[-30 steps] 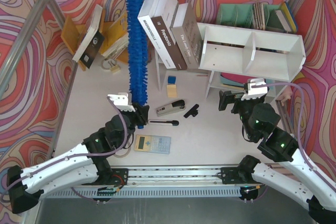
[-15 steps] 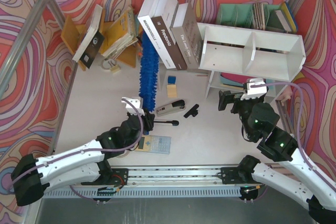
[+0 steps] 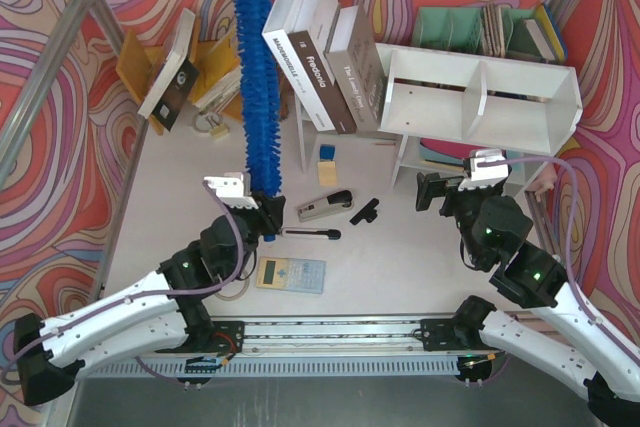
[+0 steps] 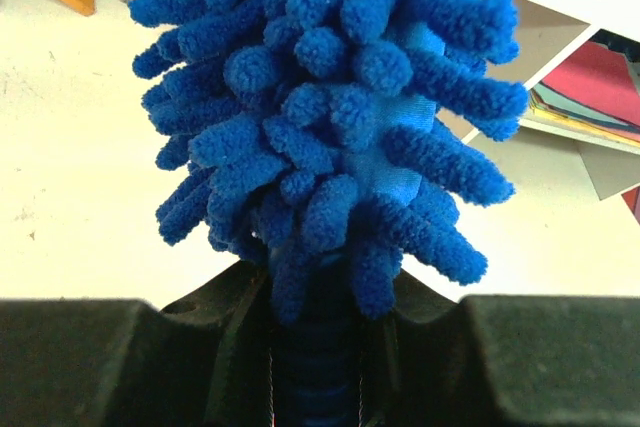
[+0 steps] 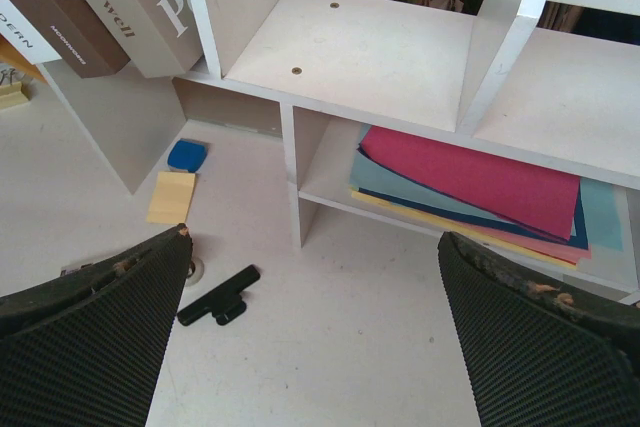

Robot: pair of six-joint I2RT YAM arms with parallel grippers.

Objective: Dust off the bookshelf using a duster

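Note:
My left gripper [image 3: 262, 215] is shut on the handle of the bright-blue fluffy duster [image 3: 256, 77], which stands up and away from me, its tip near the back wall. In the left wrist view the duster's chenille head [image 4: 330, 107] fills the frame above my jaws, closed around the ribbed blue handle [image 4: 318, 387]. The white bookshelf [image 3: 480, 97] stands at the right, two cubbies above a lower tier. My right gripper [image 3: 440, 190] is open and empty in front of it; its view shows the bookshelf [image 5: 400, 47] and coloured paper sheets [image 5: 480, 182] in the lower tier.
Large books [image 3: 320, 52] lean left of the shelf. An orange wooden rack [image 3: 180, 67] with books stands back left, a teal file organiser [image 3: 470, 29] behind the shelf. A stapler [image 3: 325, 205], a black clip [image 3: 364, 212], a pen [image 3: 312, 234], a calculator [image 3: 291, 274] and sticky notes [image 3: 327, 165] lie on the table.
The left arm has swung the duster from tilted right and low back to the left and upright; its tip now reaches the back wall. The right arm has not moved.

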